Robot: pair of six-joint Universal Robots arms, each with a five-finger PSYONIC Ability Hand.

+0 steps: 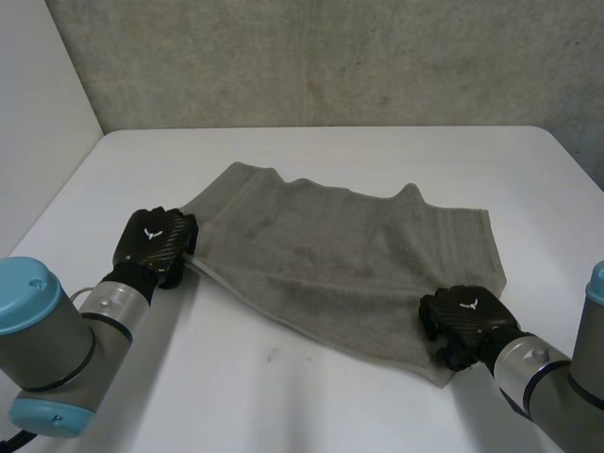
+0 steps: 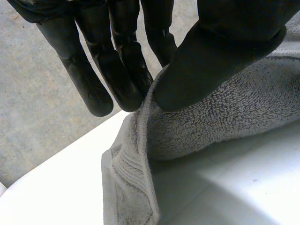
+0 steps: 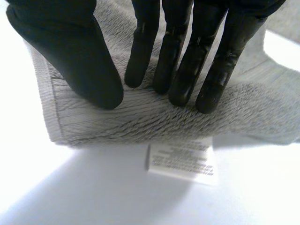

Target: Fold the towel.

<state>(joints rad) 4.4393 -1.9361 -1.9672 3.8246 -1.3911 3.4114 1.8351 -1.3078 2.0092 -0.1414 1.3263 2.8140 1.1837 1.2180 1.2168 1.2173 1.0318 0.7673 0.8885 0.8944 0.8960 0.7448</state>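
Observation:
A grey towel (image 1: 349, 274) lies spread out, slightly rumpled, on the white table (image 1: 283, 396). My left hand (image 1: 156, 243) is at its near left corner. In the left wrist view the thumb (image 2: 211, 61) pinches the towel's hemmed edge (image 2: 225, 126) against the fingers (image 2: 122, 79), and the cloth is lifted a little there. My right hand (image 1: 462, 321) is on the near right corner. In the right wrist view its thumb (image 3: 70, 51) and fingertips (image 3: 178, 89) press down on top of the towel (image 3: 140, 117), with no cloth gathered between them. A white label (image 3: 182, 161) sticks out from under that corner.
A grey wall runs along the table's far edge (image 1: 330, 128), and a pale wall stands at the left. Bare table lies in front of the towel, between my two arms.

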